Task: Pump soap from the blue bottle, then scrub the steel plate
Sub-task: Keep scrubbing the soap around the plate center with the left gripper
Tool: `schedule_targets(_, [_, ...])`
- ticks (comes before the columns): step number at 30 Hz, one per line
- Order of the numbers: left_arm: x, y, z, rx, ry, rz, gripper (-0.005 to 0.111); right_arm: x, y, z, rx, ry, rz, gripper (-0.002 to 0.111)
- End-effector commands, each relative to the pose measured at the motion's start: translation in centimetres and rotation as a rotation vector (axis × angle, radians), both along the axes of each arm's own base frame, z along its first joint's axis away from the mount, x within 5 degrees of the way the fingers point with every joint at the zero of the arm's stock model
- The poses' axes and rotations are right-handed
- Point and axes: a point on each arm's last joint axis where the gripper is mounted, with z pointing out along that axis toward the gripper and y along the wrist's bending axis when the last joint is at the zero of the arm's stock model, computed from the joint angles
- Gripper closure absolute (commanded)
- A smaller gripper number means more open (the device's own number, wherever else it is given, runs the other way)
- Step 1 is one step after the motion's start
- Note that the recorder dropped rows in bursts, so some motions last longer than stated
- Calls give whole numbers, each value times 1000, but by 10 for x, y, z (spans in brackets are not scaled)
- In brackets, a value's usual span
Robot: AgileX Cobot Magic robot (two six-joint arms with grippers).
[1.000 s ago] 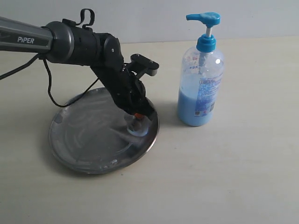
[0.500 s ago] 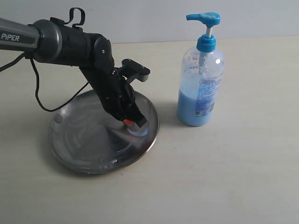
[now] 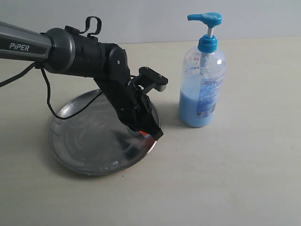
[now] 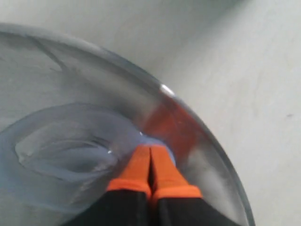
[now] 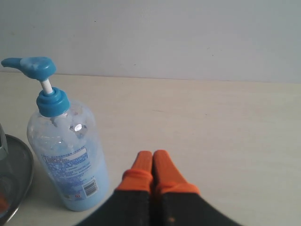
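The steel plate (image 3: 80, 136) lies left of centre, its surface streaked with soapy smears. My left gripper (image 3: 149, 136) is shut, and its orange tips press down on the plate just inside the right-hand rim. The left wrist view shows those tips (image 4: 150, 148) on a pale blue soap smear (image 4: 162, 143), close to the plate's rim (image 4: 188, 113). The blue bottle (image 3: 202, 89) stands upright to the right of the plate, about half full of light blue soap (image 3: 190, 110). My right gripper (image 5: 153, 155) is shut on nothing, hovering beside the bottle (image 5: 66, 155), and is out of the exterior view.
A black cable (image 3: 49, 101) hangs from the left arm over the plate's far left edge. Pale bare tabletop (image 3: 225, 179) spreads in front of and to the right of the bottle. A light wall (image 5: 164, 33) runs behind the table.
The left gripper has slid across the plate towards its right-hand rim, now covering the soap blob that showed beneath its tips earlier. The bottle has not moved.
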Motion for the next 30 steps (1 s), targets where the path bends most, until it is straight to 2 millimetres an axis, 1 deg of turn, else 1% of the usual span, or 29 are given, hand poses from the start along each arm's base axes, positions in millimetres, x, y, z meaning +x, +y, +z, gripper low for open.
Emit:
schedule_targets(1, [-2,-3,-6,-12,-17,5,107,1,1,1,2,-12,4,108])
schedule_targets(5, [5,-5,0,-29,-51,10,107,1,1,1,2,-12,4,108])
schedule_targets(10, [23,-1,12,-49,-103,32,107,1,1,1,2,-12,4,108])
schedule_targets(13, [32,8,14,-43,-114,55,107,1,1,1,2,-12,4,108])
schedule_targets(19, [45,33,11,-13,-76,113,107,1,1,1,2,-12,4,108])
schedule_targets(23, [47,38,11,0,-59,117,107,1,1,1,2,-12,4,108])
schedule_targets(30, [37,24,11,-5,-58,79,107,1,1,1,2,-12,4,108])
